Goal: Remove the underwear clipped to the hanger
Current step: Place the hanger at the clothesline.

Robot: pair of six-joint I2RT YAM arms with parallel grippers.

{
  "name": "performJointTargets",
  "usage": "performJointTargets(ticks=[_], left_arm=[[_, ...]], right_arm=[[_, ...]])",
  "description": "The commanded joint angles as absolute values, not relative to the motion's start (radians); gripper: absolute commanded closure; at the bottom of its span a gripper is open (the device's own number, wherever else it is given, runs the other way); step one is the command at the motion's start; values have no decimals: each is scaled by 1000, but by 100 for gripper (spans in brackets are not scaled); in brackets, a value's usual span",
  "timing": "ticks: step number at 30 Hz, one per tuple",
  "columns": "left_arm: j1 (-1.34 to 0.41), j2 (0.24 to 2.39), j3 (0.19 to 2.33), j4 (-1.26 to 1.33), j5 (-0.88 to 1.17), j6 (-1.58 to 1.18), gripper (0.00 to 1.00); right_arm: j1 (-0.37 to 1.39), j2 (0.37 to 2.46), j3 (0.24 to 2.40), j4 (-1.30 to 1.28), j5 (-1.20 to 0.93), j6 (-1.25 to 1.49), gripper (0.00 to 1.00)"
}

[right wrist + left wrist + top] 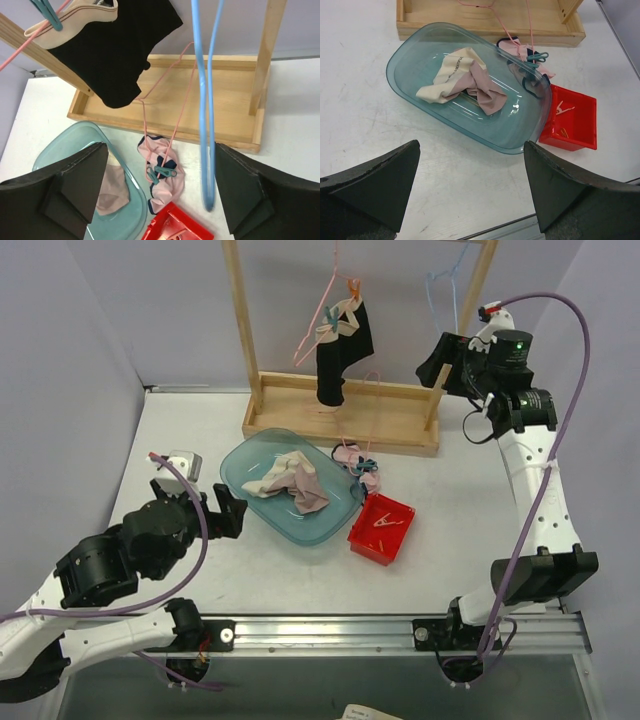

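Underwear sits in three places around the teal dish (250,455). Left of the dish and near it, the left gripper (228,508) hangs well above the table (180,430), its jaws spread wide with nothing between them. Inside the dish lie crumpled pale pink briefs (465,85), partly cream. Behind the dish, the black briefs (345,345) with a beige waistband hang from a pink hanger (318,318) on the wooden rack (400,425), pinned by a teal clothespin (48,12) and an orange clothespin (352,285). Just beside the dish's right rim, on the table, lies a dark-trimmed pink pair (162,160). A second teal clothespin (164,173) sits on this pair, where the wire of another pink hanger (181,100) reaches it from over the rack's base. Close against the dish's right front corner stands a red bin (362,542) with a few clothespins in it. Farther right and behind the dish, a blue hanger (202,100) hangs from the rack. The right gripper (437,362) is raised beside the blue hanger, jaws wide apart and holding nothing
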State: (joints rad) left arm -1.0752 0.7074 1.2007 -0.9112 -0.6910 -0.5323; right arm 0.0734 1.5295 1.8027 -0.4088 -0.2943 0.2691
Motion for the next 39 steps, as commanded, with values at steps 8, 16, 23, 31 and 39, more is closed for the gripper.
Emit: performJointTargets(ticks=[8,16,23,31,39], left_arm=[[-1043,745,1204,-821,-693,-468,6],[-852,794,1083,-712,-439,-397,6],[-276,990,1020,-462,84,-406,83],[-176,1328,1260,-261,132,-430,97],[-160,1656,1468,-297,132,-430,97]], right_arm=[[77,1356,1702,-373,-137,333,0],[77,1059,1258,-302,55,462,0],[75,1040,1022,-167,28,529,5],[64,1206,980,-9,28,555,100],[77,1279,907,135,-129,565,100]])
